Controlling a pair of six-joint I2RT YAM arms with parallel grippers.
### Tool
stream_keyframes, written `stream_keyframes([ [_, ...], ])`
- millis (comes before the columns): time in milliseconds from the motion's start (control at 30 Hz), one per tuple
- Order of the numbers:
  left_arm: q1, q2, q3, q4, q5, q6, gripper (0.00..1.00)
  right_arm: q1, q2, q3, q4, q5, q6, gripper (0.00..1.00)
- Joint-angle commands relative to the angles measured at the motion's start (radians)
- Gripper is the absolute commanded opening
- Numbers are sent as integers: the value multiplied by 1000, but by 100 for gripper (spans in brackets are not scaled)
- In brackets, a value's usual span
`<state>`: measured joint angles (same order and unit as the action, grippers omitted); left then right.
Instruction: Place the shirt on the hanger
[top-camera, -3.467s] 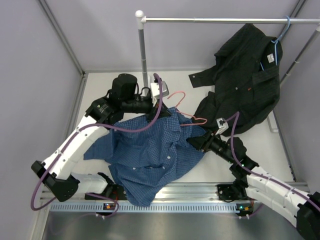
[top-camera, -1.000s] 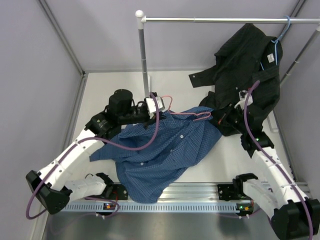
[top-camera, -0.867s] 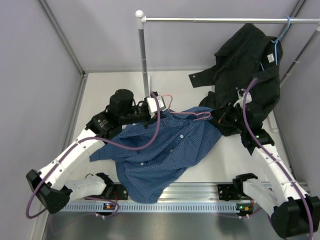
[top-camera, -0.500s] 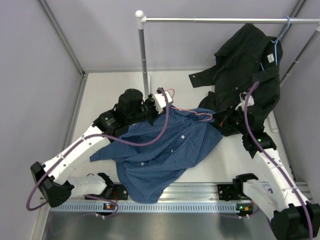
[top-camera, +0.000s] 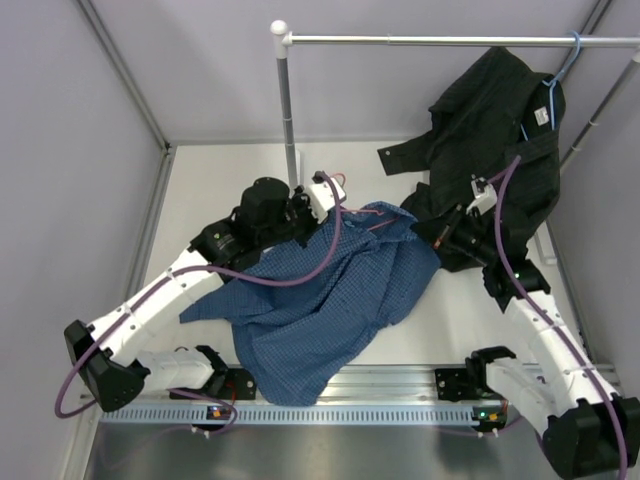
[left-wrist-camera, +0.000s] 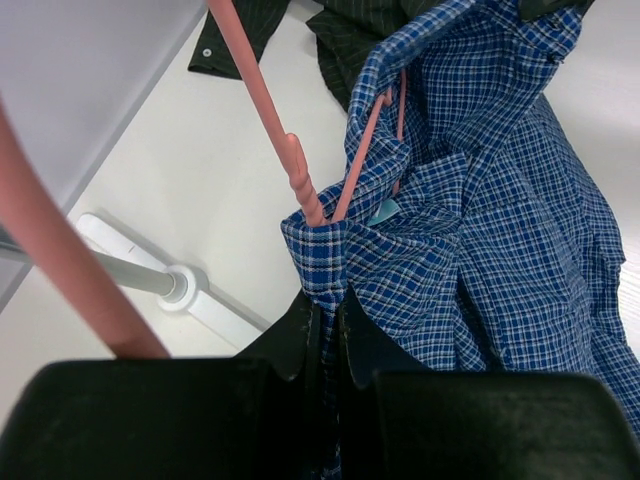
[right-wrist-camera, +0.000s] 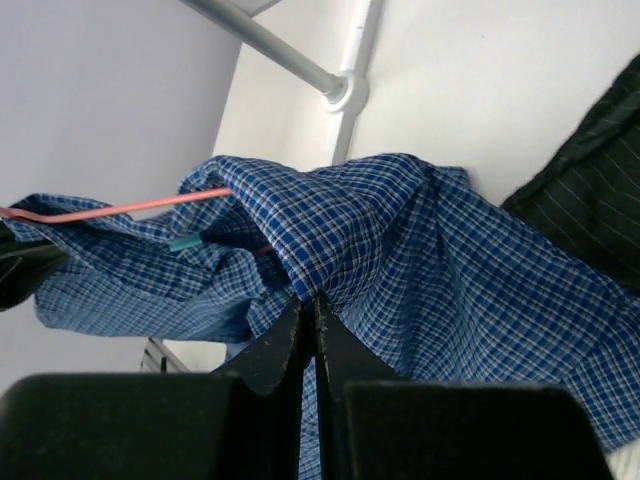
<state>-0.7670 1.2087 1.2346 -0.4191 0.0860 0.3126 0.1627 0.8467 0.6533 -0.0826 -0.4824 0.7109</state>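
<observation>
The shirt (top-camera: 330, 300) is more bunched up than a moment ago, and my right claw (right-wrist-camera: 305, 300) has pulled its right side up and in. The shirt lies on the white table (top-camera: 220, 170), between my two arms. The pink hanger (left-wrist-camera: 296, 170) pokes into its collar. My left claw (left-wrist-camera: 325, 312) is pinched tight on the collar cloth. My right claw is pinched on a fold of the shirt.

Holds the shirt (top-camera: 330, 290) up by its far edge, left pincer (top-camera: 318, 222) and right pincer (top-camera: 432, 228) well apart. Leaves its near half heaped on the bench (top-camera: 230, 170), hanger (top-camera: 340, 180) hook jutting beside the left pincer.
</observation>
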Motion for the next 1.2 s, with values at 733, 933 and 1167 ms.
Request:
stream_keyframes([
  [733, 21, 39, -44, 534, 254, -330, 0, 535, 0, -77, 440, 225, 122, 0],
  [933, 21, -96, -250, 687, 226, -225, 0, 535, -86, -58, 239, 349, 4, 0],
  [1167, 21, -133, -265, 620, 169, -109, 0, 534, -240, -87, -41, 261, -197, 51],
])
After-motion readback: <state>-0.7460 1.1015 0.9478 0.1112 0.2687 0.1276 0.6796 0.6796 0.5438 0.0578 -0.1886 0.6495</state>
